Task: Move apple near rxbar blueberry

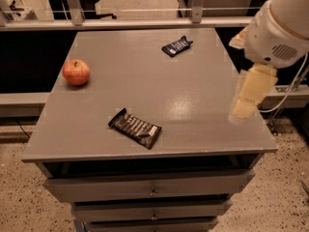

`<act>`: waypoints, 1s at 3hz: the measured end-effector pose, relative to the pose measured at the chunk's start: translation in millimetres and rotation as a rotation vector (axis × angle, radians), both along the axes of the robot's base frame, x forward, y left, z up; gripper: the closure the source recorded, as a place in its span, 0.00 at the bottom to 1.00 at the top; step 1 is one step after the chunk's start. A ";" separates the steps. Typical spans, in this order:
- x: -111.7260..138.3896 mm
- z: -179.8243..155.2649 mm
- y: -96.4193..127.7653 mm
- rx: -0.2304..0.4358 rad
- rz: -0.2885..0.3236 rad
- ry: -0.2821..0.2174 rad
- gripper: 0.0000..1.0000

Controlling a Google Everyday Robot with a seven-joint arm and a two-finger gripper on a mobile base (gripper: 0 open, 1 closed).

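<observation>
1. The grey counter [203,110] stands on a stack of drawers [96,187], all pushed in. Between the top and the first drawer front runs a dark gap, and what lies inside it is too dim to make out.
2. The apple [76,72] sits upright near the counter's left edge, about midway between back and front. It is round and red-orange with a paler yellowish patch on top, and its short stem points up.
3. The rxbar blueberry [176,46] lies flat toward the back edge, right of centre and well apart from the apple. It is a small navy wrapper with white lettering and crimped ends.
4. A larger black-brown wrapper [135,128] with pale stripes lies askew near the front edge, left of centre.
5. The gripper [247,98] hangs pale yellow below the white arm [277,28], over the right edge toward the front right corner. It touches nothing, and I cannot tell whether it is wide or narrow.
</observation>
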State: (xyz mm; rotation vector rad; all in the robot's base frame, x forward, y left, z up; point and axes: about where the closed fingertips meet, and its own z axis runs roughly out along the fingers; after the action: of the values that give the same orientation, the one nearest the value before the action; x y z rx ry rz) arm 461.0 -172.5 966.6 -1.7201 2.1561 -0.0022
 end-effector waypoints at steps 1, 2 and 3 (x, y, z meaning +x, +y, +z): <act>36.3 -11.7 75.8 0.144 0.068 -0.005 0.00; 62.8 -5.3 154.9 0.321 0.104 -0.028 0.00; 62.8 -5.3 155.0 0.321 0.104 -0.028 0.00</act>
State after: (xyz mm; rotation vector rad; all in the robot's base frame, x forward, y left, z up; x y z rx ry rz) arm 523.8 -17.5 961.3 -1.6294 1.9207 0.3271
